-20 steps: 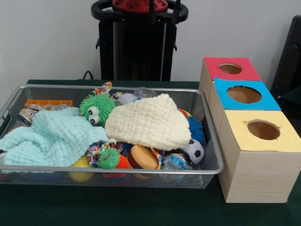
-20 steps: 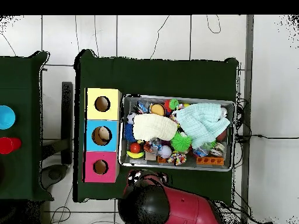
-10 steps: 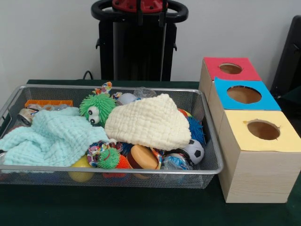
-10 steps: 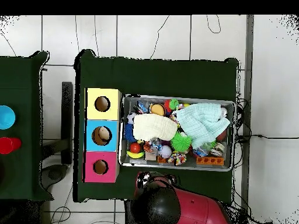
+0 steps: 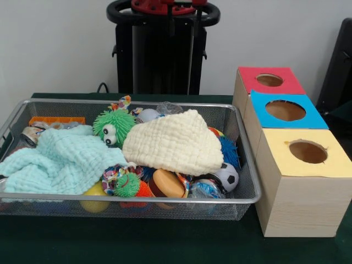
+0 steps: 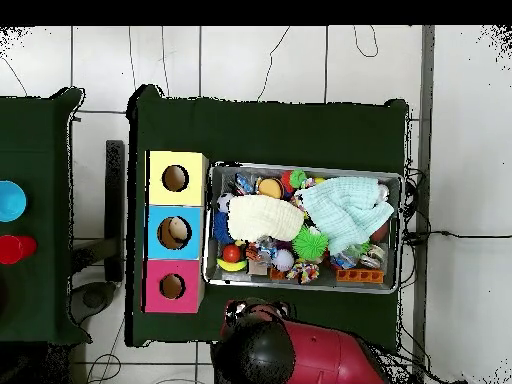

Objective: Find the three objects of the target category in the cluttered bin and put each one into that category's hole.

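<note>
While the gripper point(image 5: 183, 12) is hanging high above the bin's far rim, only its 2 tips are showing in the front view. They are standing apart with nothing between them, so I am reading the claw as spread and empty. From overhead, the arm point(image 6: 268, 350) is sitting outside the bin point(image 5: 137, 199), off its long side nearest the robot's base.

Nothing is looking delivered yet, as far as I am judging. The target category is not showing anywhere, so I cannot tell which 3 objects are counting. Whatever they are, they are presumably lying somewhere inside the bin, mixed into the clutter.

Inside the bin:
- a cream cloth point(image 5: 173, 144) is lying over the middle, covering toys
- a mint cloth point(image 5: 60, 159) is spreading over the end farthest from the boxes
- a green spiky toy point(image 5: 114, 125) is poking up between the 2 cloths
- a small football point(image 5: 226, 176) is resting in the corner by the boxes

Just beside the bin's short end, 3 boxes are standing in a row, with the red hole point(image 5: 269, 80), blue hole point(image 5: 285, 110) and yellow hole point(image 5: 308, 152). Overhead, something pale is maybe showing in the blue hole, but I cannot tell what.

Left to do, by my reading: all 3 picks. The cloths are likely needing shifting first.
</note>
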